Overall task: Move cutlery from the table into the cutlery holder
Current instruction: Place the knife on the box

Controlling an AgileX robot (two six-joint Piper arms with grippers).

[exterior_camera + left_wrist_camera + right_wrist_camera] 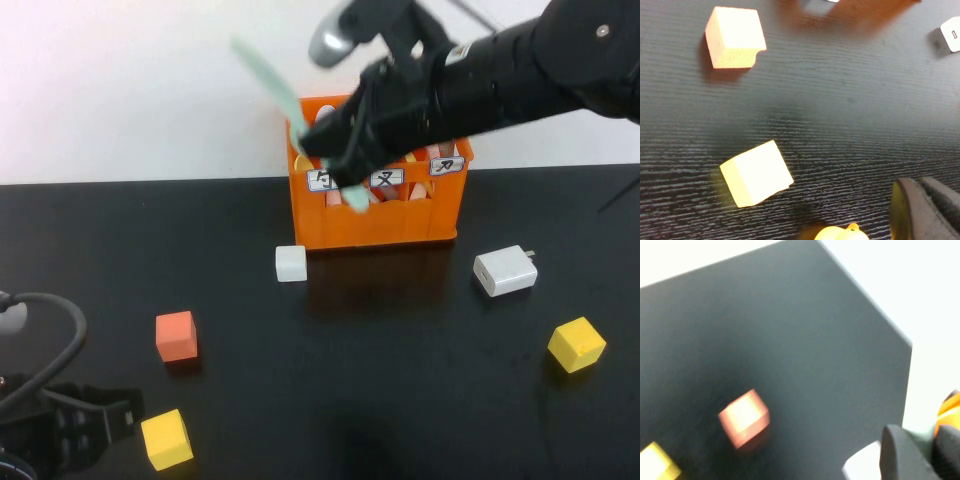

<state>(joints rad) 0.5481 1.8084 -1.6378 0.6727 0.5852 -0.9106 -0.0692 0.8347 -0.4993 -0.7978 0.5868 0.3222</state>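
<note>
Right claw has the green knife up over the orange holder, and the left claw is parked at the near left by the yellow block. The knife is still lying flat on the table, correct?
Not quite. In the high view the knife is off the table, tilted in the right claw above the holder. The left claw is parked by the yellow block.

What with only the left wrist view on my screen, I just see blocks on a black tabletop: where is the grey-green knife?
Observer: In the right gripper, which is clamped on the knife, up at the orange cutlery holder.
Operator: Is it in yet?
Observer: Not released. It is tilted, its top leaning toward the robot's left, over the holder's left end.
Operator: And the left gripper?
Observer: The left gripper is held up at the near left corner of the table, beside a yellow block.
</note>
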